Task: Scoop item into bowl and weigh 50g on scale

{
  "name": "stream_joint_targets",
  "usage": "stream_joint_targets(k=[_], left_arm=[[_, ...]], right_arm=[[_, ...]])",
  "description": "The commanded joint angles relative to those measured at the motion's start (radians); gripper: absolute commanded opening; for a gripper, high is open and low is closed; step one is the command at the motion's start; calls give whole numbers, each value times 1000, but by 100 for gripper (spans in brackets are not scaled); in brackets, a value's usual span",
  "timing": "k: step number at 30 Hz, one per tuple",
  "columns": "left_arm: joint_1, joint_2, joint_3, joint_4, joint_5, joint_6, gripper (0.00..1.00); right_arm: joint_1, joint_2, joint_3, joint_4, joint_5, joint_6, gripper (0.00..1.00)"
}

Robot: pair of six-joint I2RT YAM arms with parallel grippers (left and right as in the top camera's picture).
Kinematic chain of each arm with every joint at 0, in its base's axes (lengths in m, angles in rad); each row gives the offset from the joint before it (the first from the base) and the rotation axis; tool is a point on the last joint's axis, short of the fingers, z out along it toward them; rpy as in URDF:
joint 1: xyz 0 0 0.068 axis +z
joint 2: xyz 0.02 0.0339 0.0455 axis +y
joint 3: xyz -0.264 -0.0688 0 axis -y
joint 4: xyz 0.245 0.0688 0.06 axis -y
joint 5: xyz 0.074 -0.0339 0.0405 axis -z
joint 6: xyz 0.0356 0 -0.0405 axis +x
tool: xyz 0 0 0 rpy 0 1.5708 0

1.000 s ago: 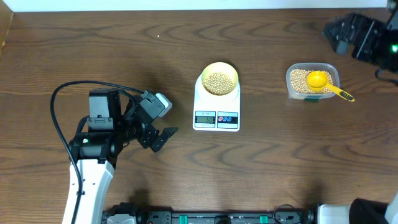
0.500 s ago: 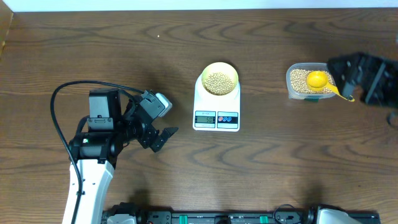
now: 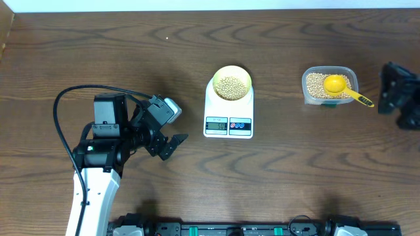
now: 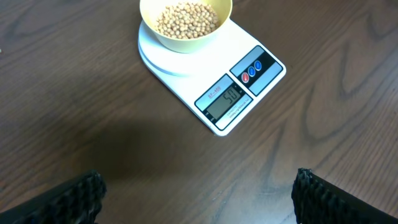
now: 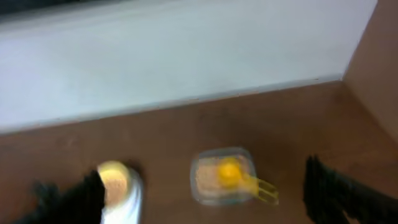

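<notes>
The pale yellow bowl (image 3: 231,83) (image 4: 185,23) (image 5: 113,176) holds tan beans (image 3: 230,85) (image 4: 186,17) and sits on the white scale (image 3: 228,122) (image 4: 239,93) at mid-table; its display is lit. A clear tub (image 3: 329,85) (image 5: 224,177) to the right holds more beans, with a bright yellow scoop (image 3: 340,86) (image 5: 233,174) resting in it. My left gripper (image 3: 172,145) (image 4: 199,199) stands open over bare table, left of the scale. My right gripper (image 3: 397,98) (image 5: 205,199) is open at the table's right edge, right of the tub; its view is blurred.
A black cable (image 3: 65,105) loops beside the left arm's base. A white wall (image 5: 186,56) runs behind the table's far edge. Bare brown wood lies between the scale and the tub.
The right arm has swung from the far right corner down past the tub to the right edge of the table. The left arm, bowl, scale and scoop have not moved.
</notes>
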Motion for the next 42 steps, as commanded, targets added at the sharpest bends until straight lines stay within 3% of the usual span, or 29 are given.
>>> stream_joint_targets(k=[1,9,13,22,34,42], left_arm=[[5,5,-3,-3,-3,6,98],[5,5,-3,-3,-3,6,98],[4,5,-3,-3,-3,6,98],[5,5,-3,-3,-3,6,98],[5,5,-3,-3,-3,6,98],[5,5,-3,-3,-3,6,97]], right_arm=[[2,-58,-235,178,29,-112,99],[5,-192,-801,858,28,-175,99],[28,-258,-1000,1050,30,-176,99],[56,-497,-1262,1159,24,-179,99],[68,-765,-1485,1240,10,-294,99],[128,-876,-1596,1294,-47,-295,99]])
